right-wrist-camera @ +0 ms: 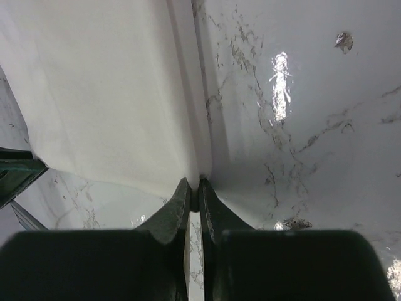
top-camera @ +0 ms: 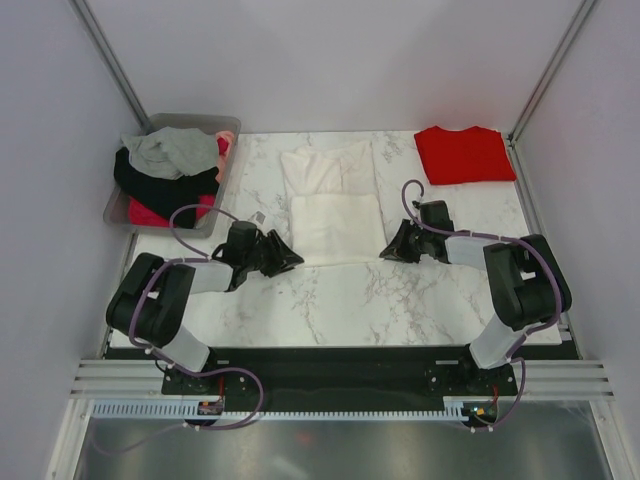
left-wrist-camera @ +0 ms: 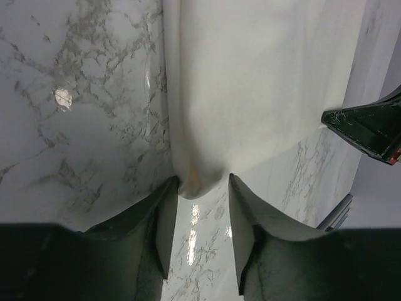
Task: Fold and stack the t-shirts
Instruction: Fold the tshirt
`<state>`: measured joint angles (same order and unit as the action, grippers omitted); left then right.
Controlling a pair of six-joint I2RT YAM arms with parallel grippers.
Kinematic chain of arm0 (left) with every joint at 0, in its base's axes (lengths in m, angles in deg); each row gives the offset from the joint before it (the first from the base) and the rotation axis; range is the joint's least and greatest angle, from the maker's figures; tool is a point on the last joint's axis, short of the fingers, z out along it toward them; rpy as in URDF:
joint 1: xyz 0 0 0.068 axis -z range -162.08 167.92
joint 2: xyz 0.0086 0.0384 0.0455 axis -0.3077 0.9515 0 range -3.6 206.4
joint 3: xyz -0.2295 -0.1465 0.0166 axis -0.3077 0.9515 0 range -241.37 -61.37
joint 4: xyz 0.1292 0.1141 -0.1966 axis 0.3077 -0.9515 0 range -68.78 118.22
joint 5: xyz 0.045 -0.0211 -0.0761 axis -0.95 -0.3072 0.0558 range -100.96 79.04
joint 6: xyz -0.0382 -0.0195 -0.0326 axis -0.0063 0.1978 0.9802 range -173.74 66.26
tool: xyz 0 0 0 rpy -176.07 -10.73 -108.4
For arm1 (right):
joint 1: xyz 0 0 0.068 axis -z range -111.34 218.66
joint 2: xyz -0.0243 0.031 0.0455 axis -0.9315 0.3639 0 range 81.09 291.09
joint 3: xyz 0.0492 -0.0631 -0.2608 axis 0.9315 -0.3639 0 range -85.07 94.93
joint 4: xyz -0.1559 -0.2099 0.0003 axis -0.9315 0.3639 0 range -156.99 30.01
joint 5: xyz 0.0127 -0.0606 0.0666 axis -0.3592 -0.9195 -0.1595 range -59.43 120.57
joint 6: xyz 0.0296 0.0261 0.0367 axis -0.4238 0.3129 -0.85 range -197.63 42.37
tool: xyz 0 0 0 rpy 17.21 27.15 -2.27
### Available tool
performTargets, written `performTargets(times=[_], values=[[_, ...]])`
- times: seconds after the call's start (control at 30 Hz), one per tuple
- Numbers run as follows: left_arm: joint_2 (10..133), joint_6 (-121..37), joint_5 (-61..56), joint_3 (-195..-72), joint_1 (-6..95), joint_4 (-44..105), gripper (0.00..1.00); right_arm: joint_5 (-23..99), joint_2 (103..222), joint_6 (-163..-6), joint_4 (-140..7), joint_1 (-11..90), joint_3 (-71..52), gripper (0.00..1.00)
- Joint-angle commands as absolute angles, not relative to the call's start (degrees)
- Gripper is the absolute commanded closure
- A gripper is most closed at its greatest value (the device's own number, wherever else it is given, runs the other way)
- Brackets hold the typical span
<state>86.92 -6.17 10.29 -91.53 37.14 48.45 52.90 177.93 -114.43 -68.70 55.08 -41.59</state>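
Right pincer (right-wrist-camera: 194, 187) pinches cream tee (top-camera: 336, 226) corner; left pincer (left-wrist-camera: 202, 188) straddles other

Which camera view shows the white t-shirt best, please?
The top external view: the whole white t-shirt lies there, partly folded, on the marble table. The left wrist view shows only part of it, with one near corner between the parted jaws of the left tool; the right wrist view shows only part of it, with the other near corner pinched in the right tool.

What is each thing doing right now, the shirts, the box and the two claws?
Cream-white cloth t-shirt: partly folded, lying flat, near corners at the claws.
Bright red cloth t-shirt: folded, lying flat, far right.
Grey plastic bin: full of jumbled clothes.
Left claw: open around one shirt corner.
Right claw: shut on the other corner.
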Motion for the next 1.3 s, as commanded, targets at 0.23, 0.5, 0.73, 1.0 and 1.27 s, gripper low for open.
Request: performTargets(times=[0.23, 0.5, 0.73, 1.0, 1.27], values=[[89.0, -5.0, 5.4, -90.7, 38.4, 44.9, 0.88, 51.9, 180.8, -113.1, -68.4, 55.1, -45.3, 1.00], [83.0, -5.7, 3.8, -92.7, 39.4, 37.6, 0.98, 52.7, 175.1, -113.0, -67.1, 55.1, -48.0, 1.00], [62.8, -4.6, 0.6, -91.0, 46.3, 20.5, 0.98, 52.5, 156.6, -113.7, -54.2, 55.0, -51.2, 1.00], [30.3, 3.4, -2.2, -92.0, 56.1, -7.2, 0.98, 52.4, 123.2, -117.3, -28.5, 54.1, -51.9, 1.00], [28.2, 4.5, -2.3, -100.6, 56.9, -15.0, 0.98, 53.0, 118.0, -120.4, -21.4, 53.5, -43.5, 1.00]])
